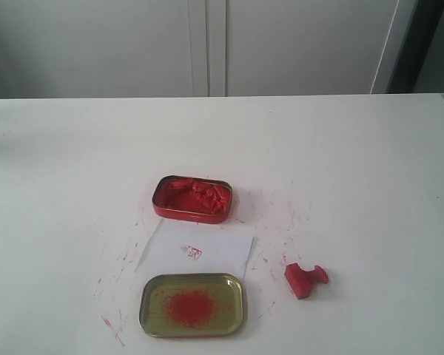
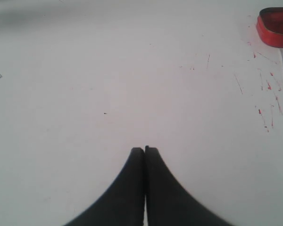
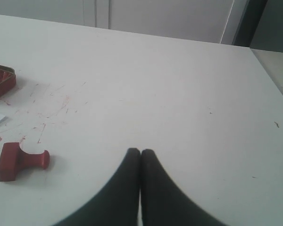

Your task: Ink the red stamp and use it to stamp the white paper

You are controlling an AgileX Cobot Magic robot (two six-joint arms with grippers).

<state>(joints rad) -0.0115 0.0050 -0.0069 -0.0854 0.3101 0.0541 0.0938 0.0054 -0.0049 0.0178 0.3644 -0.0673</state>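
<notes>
On my left side, my left claw [image 2: 145,149] is pinched closed, its two dark fingers pressed flat against each other with nothing between them, reaching out low over a bare stretch of the white bench [image 1: 74,185]. The wrist view does not show whether the tips touch the surface. Off past this claw, at the edge of its camera picture, sits a corner of the red tin [image 2: 276,27], with thin red ink streaks on the bench near it. In the exterior view that tin [image 1: 192,199] is one of a kind: open and full of lumpy red paste. There is also one white paper [image 1: 207,248], lying flat just in front of the tin, its far edge meeting the tin's near wall. It bears one small red stamped mark near its middle. One gold lid [image 1: 192,304] lies open side up over the paper's near edge, with a red smear in its middle. Further right lies the one red stamp [image 1: 305,279] — tipped on its side on the bench, knob handle pointing right, apart from both the paper and the lid. My right wrist camera sees the stamp [image 3: 21,162] off to one side, well clear of the fingers. My right claw [image 3: 140,151] is likewise closed tight on nothing — two claws in all, both empty — and reaches out over plain white bench.
</notes>
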